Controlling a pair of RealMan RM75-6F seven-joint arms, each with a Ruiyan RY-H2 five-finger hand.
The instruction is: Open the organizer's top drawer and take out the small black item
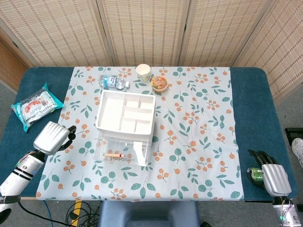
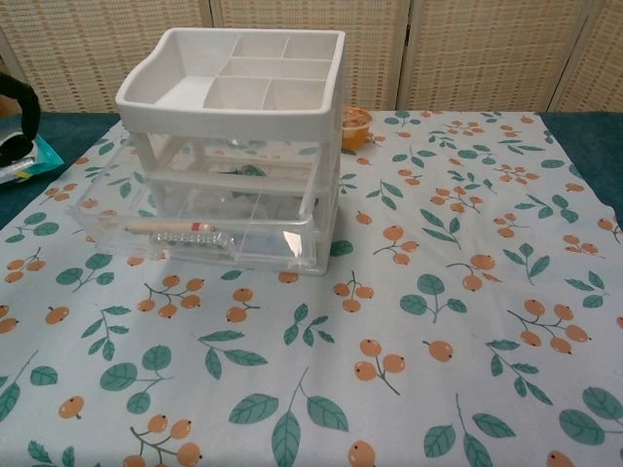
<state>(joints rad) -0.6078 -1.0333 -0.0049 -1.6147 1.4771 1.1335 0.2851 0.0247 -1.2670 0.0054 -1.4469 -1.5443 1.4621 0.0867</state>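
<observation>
The left hand (image 1: pixel 52 137) is hovering left of the organizer (image 1: pixel 125 124), fingers curled on nothing; the right hand (image 1: pixel 273 177) is gripping a green can (image 1: pixel 255 174) at the table (image 1: pixel 258 101) edge; the black item cannot be made out.

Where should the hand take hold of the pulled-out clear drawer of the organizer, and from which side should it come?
Probably by the front wall of the clear drawer, which sticks out toward the robot beyond the white top tray. Its top is open there, so fingers could hook over the front edge. Coming from the robot's side, from above, looks best; the left hand is nearer.
</observation>
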